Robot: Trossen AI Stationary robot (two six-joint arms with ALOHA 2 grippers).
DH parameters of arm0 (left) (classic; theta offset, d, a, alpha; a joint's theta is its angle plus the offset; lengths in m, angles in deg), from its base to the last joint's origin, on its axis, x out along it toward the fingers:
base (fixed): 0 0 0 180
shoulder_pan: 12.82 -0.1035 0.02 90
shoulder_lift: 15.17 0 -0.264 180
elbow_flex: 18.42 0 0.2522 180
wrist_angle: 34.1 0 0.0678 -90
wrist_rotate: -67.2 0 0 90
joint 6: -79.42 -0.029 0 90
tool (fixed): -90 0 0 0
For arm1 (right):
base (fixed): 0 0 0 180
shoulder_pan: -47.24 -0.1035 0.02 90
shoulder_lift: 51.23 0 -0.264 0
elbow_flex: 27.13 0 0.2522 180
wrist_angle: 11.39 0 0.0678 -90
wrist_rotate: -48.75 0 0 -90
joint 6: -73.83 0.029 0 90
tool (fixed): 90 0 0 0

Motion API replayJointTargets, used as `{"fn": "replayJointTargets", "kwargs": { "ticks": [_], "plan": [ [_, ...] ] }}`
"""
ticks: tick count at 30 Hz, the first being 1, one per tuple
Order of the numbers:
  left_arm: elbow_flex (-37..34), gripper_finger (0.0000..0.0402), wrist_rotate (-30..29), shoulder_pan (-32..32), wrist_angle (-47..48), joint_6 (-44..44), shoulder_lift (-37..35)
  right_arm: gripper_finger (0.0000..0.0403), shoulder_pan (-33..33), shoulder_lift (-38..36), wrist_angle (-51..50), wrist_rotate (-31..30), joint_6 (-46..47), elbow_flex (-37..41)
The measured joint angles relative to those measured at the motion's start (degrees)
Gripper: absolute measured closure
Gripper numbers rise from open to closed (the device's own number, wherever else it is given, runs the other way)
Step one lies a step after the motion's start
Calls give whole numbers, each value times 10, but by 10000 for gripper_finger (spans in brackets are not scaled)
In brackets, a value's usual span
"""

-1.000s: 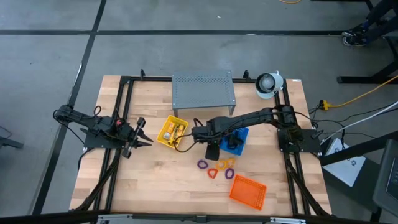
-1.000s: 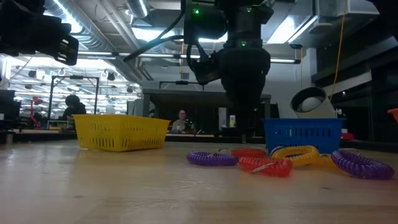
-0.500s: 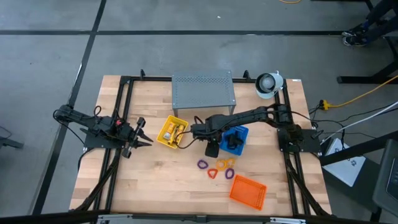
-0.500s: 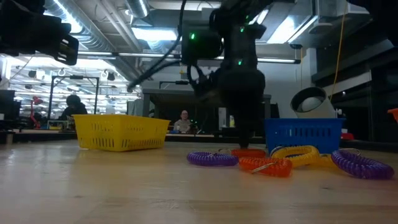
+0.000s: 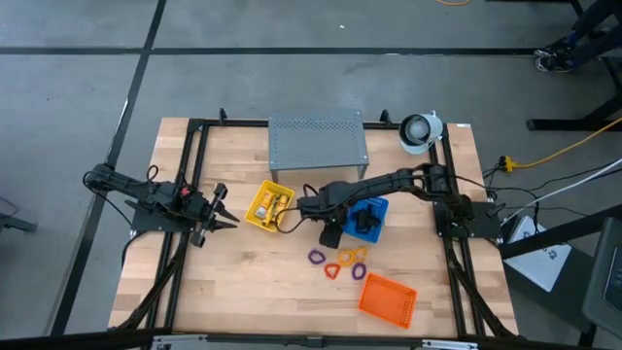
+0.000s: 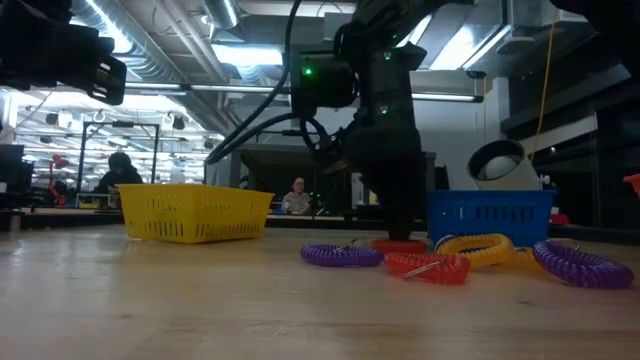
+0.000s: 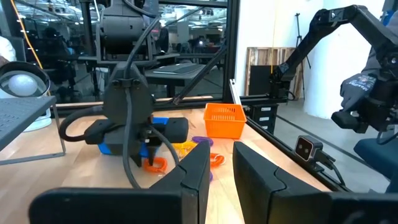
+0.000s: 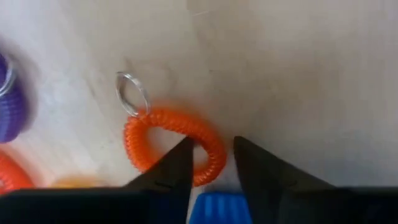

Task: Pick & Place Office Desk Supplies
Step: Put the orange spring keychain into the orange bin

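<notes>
Right end effector (image 5: 330,236) is seen parked low over the tabletop (image 5: 253,282), just beside the blue tray (image 5: 366,219) and right above the cluster of loops. From the right wrist view its two dark fingers (image 8: 171,168) are slightly apart, with the rim of an orange coil loop (image 8: 171,146) sitting in the narrow gap between the tips; a small metal ring (image 8: 132,93) is attached to that loop, and a purple loop (image 8: 11,102) is caught at the edge of the same view. Nothing looks clamped yet, the loop is flat on the wood. In the low view the red loop (image 6: 425,265), a yellow loop (image 6: 485,247) and two purple ones (image 6: 342,254) are bunched together in front of the blue tray. Yellow-and-white packets (image 5: 273,202) are seen lying inside the yellow tray (image 5: 260,220), and the orange tray (image 5: 388,299) is set well apart near the front edge. Left end effector (image 5: 222,209) is held out at the left side of the tabletop, fingers a little apart with nothing between them.
</notes>
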Motion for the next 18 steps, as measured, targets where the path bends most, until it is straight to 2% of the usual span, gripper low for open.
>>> {"fn": "replayJointTargets", "kwargs": {
  "ticks": [4, 5, 10, 12, 18],
  "plan": [
    [0, 338, 0, 0, 0, 0, 0, 375, 1, 0, 0, -1, 2, 0],
    [0, 338, 0, 0, 0, 0, 0, 386, 1, 0, 1, 1, 2, 0],
    [0, 335, 0, 0, 0, 0, 0, 380, 5, 0, 3, 25, 24, 0],
    [0, 334, 0, 0, 0, 0, 0, 390, 8, 0, 5, 36, 34, -3],
    [0, 336, 0, 0, 0, 0, 0, 396, 16, 1, 30, 91, 34, -80]
  ]
}}
